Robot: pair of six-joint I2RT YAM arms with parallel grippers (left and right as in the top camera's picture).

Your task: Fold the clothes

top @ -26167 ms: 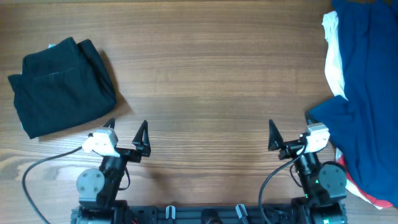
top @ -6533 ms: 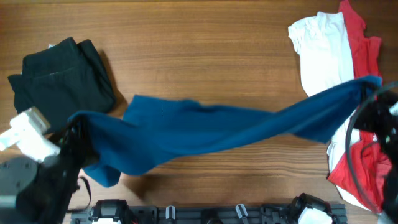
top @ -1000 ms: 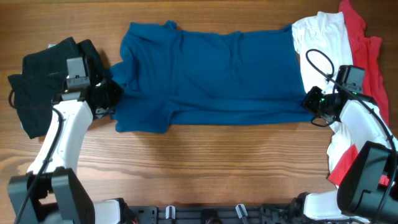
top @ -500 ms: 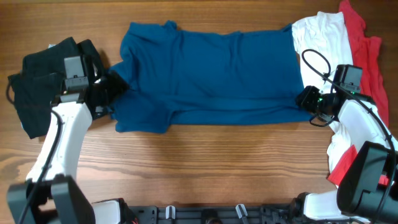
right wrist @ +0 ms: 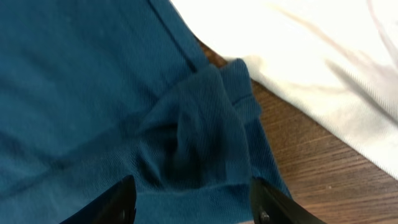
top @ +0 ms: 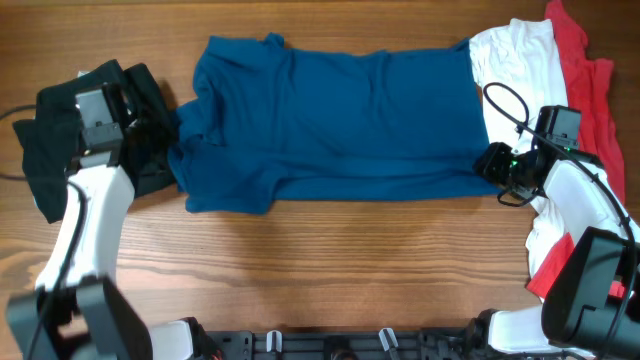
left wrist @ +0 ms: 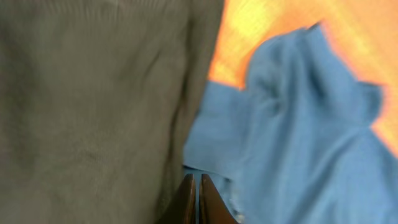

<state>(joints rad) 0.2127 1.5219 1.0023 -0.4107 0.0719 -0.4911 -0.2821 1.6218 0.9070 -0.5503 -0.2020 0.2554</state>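
The blue shirt (top: 335,120) lies spread flat across the far half of the table. My left gripper (top: 163,150) is shut and empty in the air near its left sleeve edge, where it meets the black garment (top: 60,160). In the left wrist view the fingertips (left wrist: 198,198) are pressed together in the air above the blue cloth (left wrist: 298,143), beside the black cloth (left wrist: 81,106). My right gripper (top: 490,165) stands open over the shirt's bunched right corner (right wrist: 199,124). Its fingers (right wrist: 118,199) straddle that bunch without holding it.
A white garment (top: 515,70) and a red one (top: 590,80) lie at the right, under and behind my right arm. The white cloth (right wrist: 298,43) borders the blue corner. Bare wooden table (top: 330,270) runs along the near side.
My left gripper opened, let go of the sleeve edge and drew back left, shutting empty over the black garment. My right gripper opened and shifted slightly left over the corner.
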